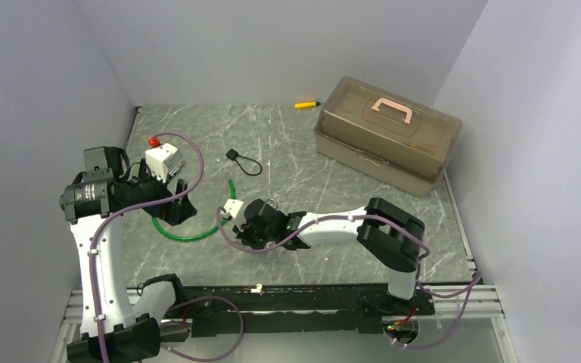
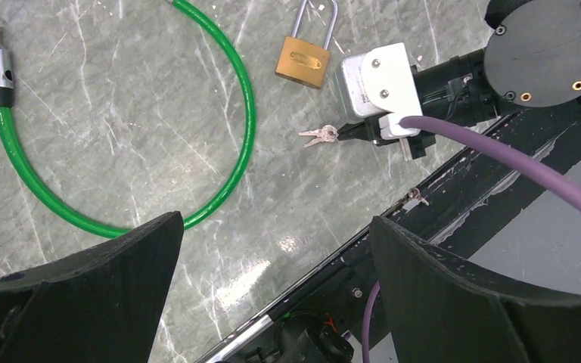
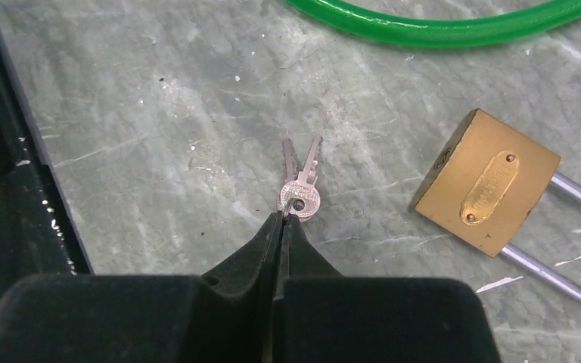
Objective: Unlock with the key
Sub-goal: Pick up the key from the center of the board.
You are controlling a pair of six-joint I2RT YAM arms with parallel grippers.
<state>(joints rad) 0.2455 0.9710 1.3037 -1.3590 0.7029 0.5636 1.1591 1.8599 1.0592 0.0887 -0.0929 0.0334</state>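
Two black fingers of the left gripper (image 2: 274,227) stand wide apart, holding nothing, above the grey marbled table (image 2: 121,151) and the green plastic-coated cable loop (image 2: 246,113). Right of the loop lies the tiny pale silvery metal key (image 3: 299,193), flat on the table, with a second blade fanned out beside it. The right gripper (image 3: 281,223) is closed, its tips touching the key's round head; whether they pinch it I cannot tell. Further right, near but apart, lies the small brass padlock (image 3: 486,181).
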